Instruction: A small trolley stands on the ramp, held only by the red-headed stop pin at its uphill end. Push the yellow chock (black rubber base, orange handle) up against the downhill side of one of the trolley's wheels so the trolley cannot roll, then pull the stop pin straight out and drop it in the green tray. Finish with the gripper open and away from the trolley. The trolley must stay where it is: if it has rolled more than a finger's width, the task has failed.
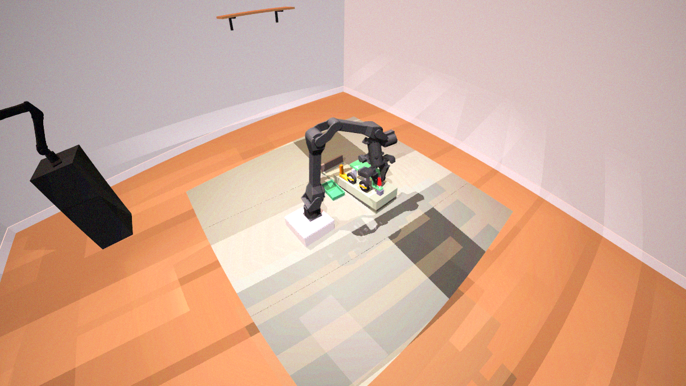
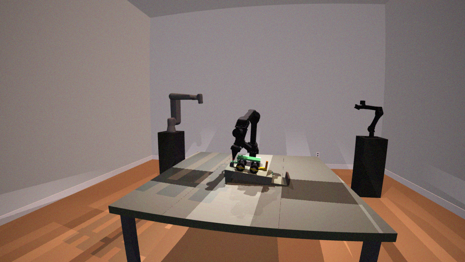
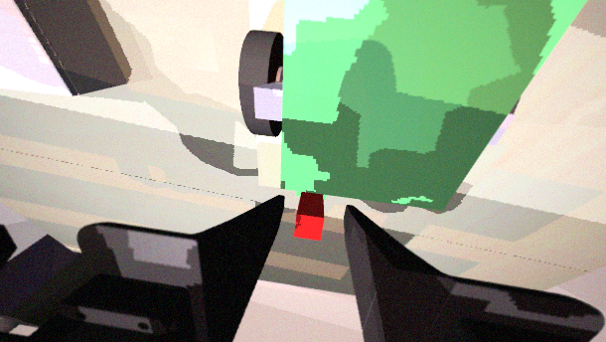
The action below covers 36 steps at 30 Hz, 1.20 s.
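Observation:
The green-topped trolley [image 1: 357, 164] [image 2: 249, 158] [image 3: 427, 89] stands on the pale ramp [image 1: 363, 197] [image 2: 249, 178]. The yellow chock [image 1: 341, 169] [image 2: 266, 165], with its orange handle upright, sits at the downhill side of a downhill wheel and appears to touch it. The stop pin [image 1: 379, 182] [image 3: 309, 226] stands at the uphill end, red head up. My gripper [image 3: 314, 206] is open, pointing down, with a fingertip on each side of the red head and a gap on both sides. The pin's lower part is hidden in the wrist view. The green tray [image 1: 335, 197] holds nothing that I can see.
A brown end board [image 1: 333, 164] [image 2: 287, 178] stands beyond the ramp's downhill end. My arm's white base block [image 1: 309, 230] is beside the tray. The trolley's deck edge lies close in front of the fingertips. Other arms stand on black pedestals away from the table.

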### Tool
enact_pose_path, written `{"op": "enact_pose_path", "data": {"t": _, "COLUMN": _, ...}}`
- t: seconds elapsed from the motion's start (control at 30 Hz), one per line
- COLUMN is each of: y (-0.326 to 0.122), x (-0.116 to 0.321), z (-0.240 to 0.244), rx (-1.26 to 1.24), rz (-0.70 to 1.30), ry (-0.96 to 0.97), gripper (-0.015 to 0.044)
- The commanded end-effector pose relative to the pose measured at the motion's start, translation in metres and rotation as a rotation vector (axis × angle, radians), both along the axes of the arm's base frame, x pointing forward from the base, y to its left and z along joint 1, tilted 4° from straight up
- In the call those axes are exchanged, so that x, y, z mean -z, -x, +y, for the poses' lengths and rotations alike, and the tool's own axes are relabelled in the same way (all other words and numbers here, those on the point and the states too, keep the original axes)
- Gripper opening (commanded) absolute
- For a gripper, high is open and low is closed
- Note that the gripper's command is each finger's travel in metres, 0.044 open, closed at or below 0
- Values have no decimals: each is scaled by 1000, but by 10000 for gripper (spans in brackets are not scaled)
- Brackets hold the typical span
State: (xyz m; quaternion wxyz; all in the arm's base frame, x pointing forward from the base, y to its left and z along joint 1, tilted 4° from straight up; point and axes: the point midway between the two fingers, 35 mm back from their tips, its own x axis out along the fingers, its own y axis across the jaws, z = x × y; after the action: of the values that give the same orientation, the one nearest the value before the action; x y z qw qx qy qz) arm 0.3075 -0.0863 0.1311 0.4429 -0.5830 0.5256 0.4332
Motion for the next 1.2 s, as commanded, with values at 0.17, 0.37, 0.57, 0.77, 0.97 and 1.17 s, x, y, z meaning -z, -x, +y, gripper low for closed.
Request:
{"op": "enact_pose_path", "data": {"t": 0.17, "y": 1, "x": 15, "z": -4, "rx": -3, "rz": 5, "ry": 1, "gripper": 190}}
{"op": "enact_pose_path", "data": {"t": 0.37, "y": 1, "x": 19, "z": -4, "rx": -3, "rz": 5, "ry": 1, "gripper": 190}}
{"op": "enact_pose_path", "data": {"t": 0.57, "y": 0, "x": 15, "z": -4, "rx": 1, "rz": 2, "ry": 1, "gripper": 52}}
{"op": "enact_pose_path", "data": {"t": 0.77, "y": 0, "x": 15, "z": -4, "rx": 1, "rz": 2, "ry": 1, "gripper": 12}}
{"op": "enact_pose_path", "data": {"t": 0.97, "y": 1, "x": 13, "z": -4, "rx": -1, "rz": 3, "ry": 1, "gripper": 0}}
{"op": "enact_pose_path", "data": {"t": 1.17, "y": 1, "x": 8, "z": -4, "rx": -3, "rz": 5, "ry": 1, "gripper": 0}}
